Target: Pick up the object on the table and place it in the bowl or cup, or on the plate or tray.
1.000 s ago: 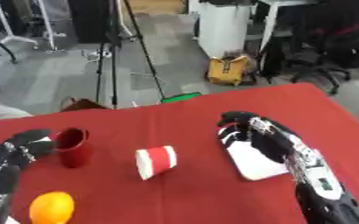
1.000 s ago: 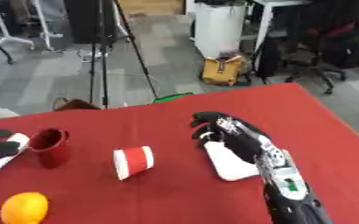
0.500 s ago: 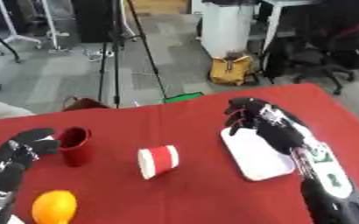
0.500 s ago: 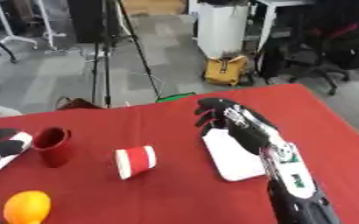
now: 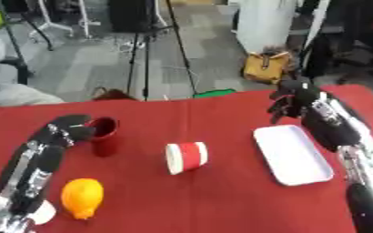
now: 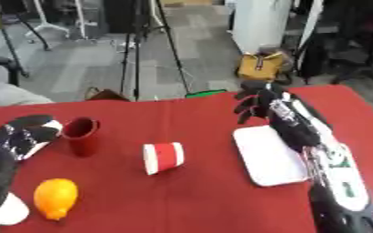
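Pictured beyond the far edge of a red-covered table (image 5: 221, 195): a grey office floor (image 5: 86, 68). Standing on it behind the table's middle, a black tripod (image 5: 146, 68), legs spread. Just past the far edge, a small green item (image 5: 216, 93) on the floor and, left of it, the top of a brown bag (image 5: 110, 94). Farther back on the right, a yellow bag (image 5: 268, 67) set against the foot of a tall white cabinet (image 5: 265, 22). At far right, a black office chair (image 6: 357, 59). In the top left corner, a white wheeled stand (image 5: 50, 18).
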`<action>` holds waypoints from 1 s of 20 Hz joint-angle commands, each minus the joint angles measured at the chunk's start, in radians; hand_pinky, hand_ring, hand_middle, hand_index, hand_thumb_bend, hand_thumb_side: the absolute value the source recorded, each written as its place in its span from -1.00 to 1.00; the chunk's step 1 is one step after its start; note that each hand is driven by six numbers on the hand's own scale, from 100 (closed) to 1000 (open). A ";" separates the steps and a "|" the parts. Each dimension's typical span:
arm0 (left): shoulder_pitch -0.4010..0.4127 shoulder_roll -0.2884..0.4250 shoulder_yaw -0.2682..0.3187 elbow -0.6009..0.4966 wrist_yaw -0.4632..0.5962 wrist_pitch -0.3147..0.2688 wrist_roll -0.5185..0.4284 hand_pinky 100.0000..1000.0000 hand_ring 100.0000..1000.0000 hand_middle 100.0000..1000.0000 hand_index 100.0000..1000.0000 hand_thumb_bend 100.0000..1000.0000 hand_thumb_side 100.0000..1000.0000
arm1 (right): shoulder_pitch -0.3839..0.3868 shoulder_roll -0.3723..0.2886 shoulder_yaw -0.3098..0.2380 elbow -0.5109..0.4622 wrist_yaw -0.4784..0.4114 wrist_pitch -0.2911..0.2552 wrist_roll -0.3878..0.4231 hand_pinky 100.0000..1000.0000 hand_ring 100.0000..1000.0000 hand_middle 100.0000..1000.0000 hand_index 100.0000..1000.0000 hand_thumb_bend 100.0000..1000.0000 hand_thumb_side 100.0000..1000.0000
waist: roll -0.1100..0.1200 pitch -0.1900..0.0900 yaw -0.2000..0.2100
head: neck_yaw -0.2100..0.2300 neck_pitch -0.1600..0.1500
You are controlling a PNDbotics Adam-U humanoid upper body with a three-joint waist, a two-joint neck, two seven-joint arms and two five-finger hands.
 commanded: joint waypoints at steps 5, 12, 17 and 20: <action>-0.004 0.040 0.018 -0.025 -0.021 -0.004 -0.003 0.55 0.44 0.48 0.55 0.40 0.46 | -0.006 -0.023 -0.015 -0.099 0.011 -0.060 -0.031 0.01 0.24 0.35 0.65 -1.00 0.14 | 0.001 -0.009 -0.003 | 0.050 0.039; 0.007 0.121 0.033 -0.046 -0.087 -0.028 -0.006 0.53 0.44 0.47 0.55 0.45 0.37 | 0.002 -0.028 -0.026 -0.128 0.037 -0.077 -0.052 0.01 0.24 0.36 0.66 -1.00 0.11 | 0.006 -0.007 -0.011 | 0.085 0.079; 0.013 0.237 0.046 -0.047 -0.253 -0.076 -0.040 0.46 0.46 0.47 0.59 0.70 0.20 | 0.008 -0.033 -0.030 -0.130 0.048 -0.078 -0.058 0.01 0.24 0.35 0.66 -1.00 0.11 | 0.012 -0.006 -0.015 | 0.105 0.083; 0.018 0.328 0.053 -0.047 -0.453 -0.118 -0.103 0.42 0.47 0.47 0.62 0.86 0.15 | 0.012 -0.038 -0.033 -0.129 0.051 -0.077 -0.060 0.01 0.23 0.35 0.66 -1.00 0.11 | 0.016 -0.007 -0.016 | 0.110 0.086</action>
